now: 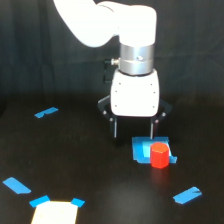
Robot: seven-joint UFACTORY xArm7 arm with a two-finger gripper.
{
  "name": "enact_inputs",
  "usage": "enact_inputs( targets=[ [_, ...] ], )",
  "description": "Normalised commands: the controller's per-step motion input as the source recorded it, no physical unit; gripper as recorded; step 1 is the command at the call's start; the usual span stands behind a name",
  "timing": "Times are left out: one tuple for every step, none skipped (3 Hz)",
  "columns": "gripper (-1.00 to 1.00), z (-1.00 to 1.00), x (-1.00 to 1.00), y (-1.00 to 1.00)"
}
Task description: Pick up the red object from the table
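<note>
The red object [160,155] is a small red-orange cylinder standing upright on the dark table [90,165], resting at the exterior-view right edge of a flat blue square patch [144,149]. My gripper [133,131] hangs from the white arm, just behind and to the exterior view's left of the cylinder. Its two thin dark fingers [115,129] point down and stand apart, open and empty. The finger on the exterior view's right ends close above the blue patch, just behind the cylinder. The cylinder is not between the fingers.
In the exterior view, blue tape pieces lie at the left back [46,112], front left [16,185] and front right [187,195]. A pale rectangular patch [55,213] with blue corners sits at the front edge.
</note>
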Motion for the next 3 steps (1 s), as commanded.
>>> enact_inputs(
  targets=[
    [-1.0, -0.18, 1.0, -0.2],
    [-0.86, -0.13, 1.0, -0.21],
    [-0.39, 0.02, 1.0, 0.07]
  ],
)
